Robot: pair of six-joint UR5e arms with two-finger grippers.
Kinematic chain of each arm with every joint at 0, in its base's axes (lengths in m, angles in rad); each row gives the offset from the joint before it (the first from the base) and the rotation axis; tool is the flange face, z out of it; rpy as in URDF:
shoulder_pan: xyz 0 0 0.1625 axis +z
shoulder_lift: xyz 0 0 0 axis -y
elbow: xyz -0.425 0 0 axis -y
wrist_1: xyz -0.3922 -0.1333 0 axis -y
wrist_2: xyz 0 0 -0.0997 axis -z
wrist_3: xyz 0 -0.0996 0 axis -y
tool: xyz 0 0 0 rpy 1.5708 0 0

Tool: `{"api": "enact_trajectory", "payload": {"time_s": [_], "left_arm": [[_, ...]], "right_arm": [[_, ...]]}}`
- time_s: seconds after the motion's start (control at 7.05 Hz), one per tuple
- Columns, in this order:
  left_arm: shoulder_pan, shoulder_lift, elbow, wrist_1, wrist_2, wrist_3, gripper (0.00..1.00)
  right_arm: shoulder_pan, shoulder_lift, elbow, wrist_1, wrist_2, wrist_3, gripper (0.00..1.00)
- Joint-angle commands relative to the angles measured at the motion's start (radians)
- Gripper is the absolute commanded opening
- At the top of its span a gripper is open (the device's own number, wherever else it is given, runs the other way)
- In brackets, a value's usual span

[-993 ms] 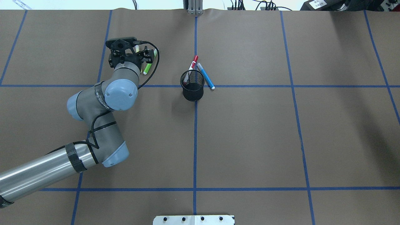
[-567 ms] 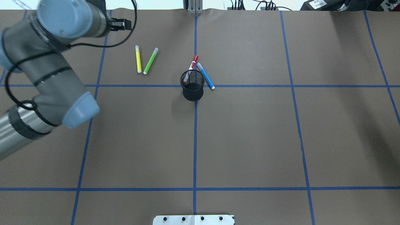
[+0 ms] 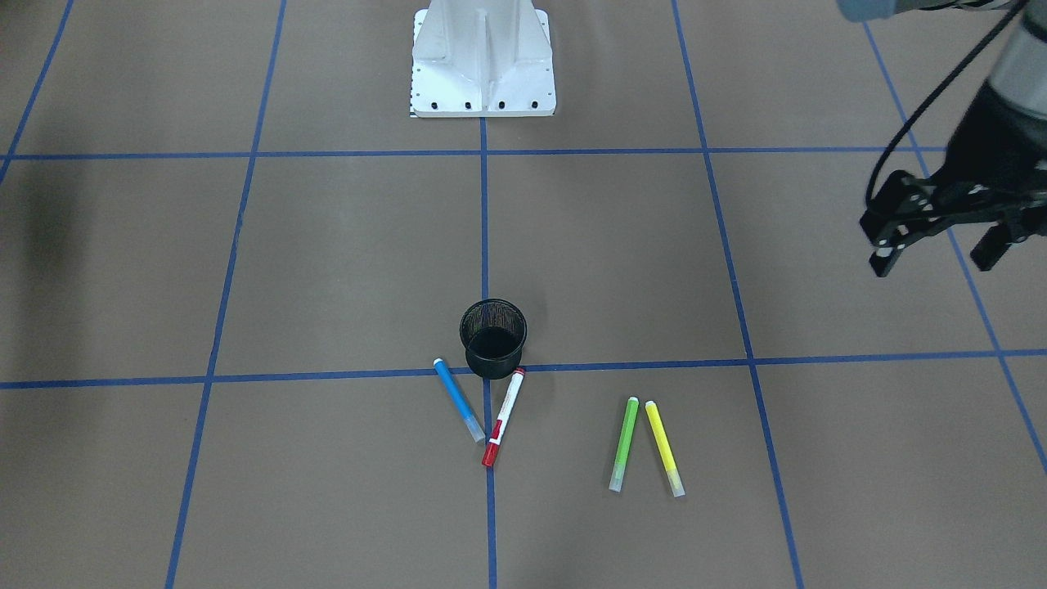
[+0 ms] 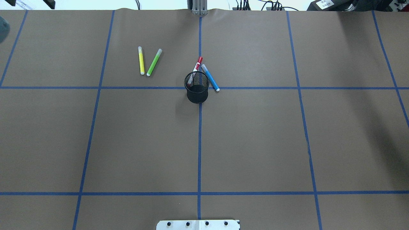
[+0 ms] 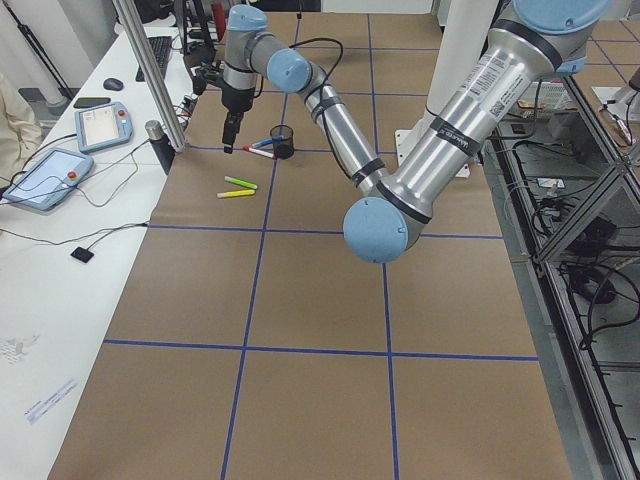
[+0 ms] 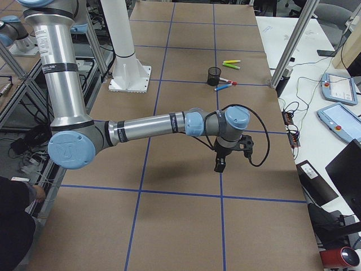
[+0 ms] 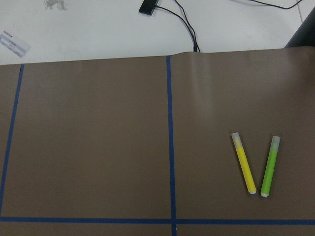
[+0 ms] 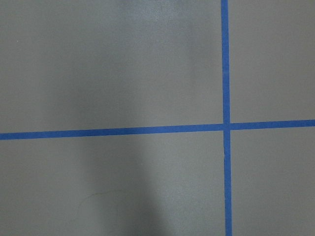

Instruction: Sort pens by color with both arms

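Four pens lie on the brown table. The yellow pen [image 4: 141,60] and lime green pen [image 4: 154,62] rest side by side at the far left, also in the left wrist view as yellow pen [image 7: 244,169] and green pen [image 7: 269,166]. The red-capped white pen [image 4: 198,64] and blue pen [image 4: 210,77] lie just behind the black mesh cup [image 4: 196,87]. My left gripper [image 3: 936,255] hangs open and empty, high and well off to the side of the yellow and green pair. My right gripper [image 6: 221,164] hovers over bare table far from the pens; it is empty, but I cannot tell whether it is open or closed.
The white robot base [image 3: 483,74] stands at the near table edge. Blue tape lines grid the brown surface. A metal post [image 5: 150,80] and a white desk with tablets [image 5: 50,180] border the far edge, with a person's sleeve [image 5: 8,110] beside it.
My left arm has lifted off the yellow and green pens and swung away left, almost out of the overhead view. All four pens and the cup lie where they were.
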Motion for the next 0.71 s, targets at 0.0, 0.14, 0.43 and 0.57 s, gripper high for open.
{"api": "enact_trajectory", "payload": {"time_s": [0.0, 0.14, 0.43, 0.57], "left_arm": [[-0.099, 0.001, -0.032, 0.208, -0.068, 0.2, 0.99], [-0.15, 0.007, -0.025, 0.255, -0.086, 0.319, 0.99], [-0.234, 0.073, 0.059, 0.266, -0.109, 0.525, 0.99], [-0.286, 0.092, 0.126, 0.257, -0.108, 0.637, 0.99]], "right_arm": [[-0.001, -0.003, -0.009, 0.0, 0.0, 0.003, 1.0], [-0.004, -0.007, -0.032, 0.002, -0.003, -0.001, 1.0], [-0.007, -0.007, -0.026, 0.002, -0.003, -0.003, 1.0], [-0.006, -0.007, -0.026, 0.002, -0.003, -0.004, 1.0]]}}
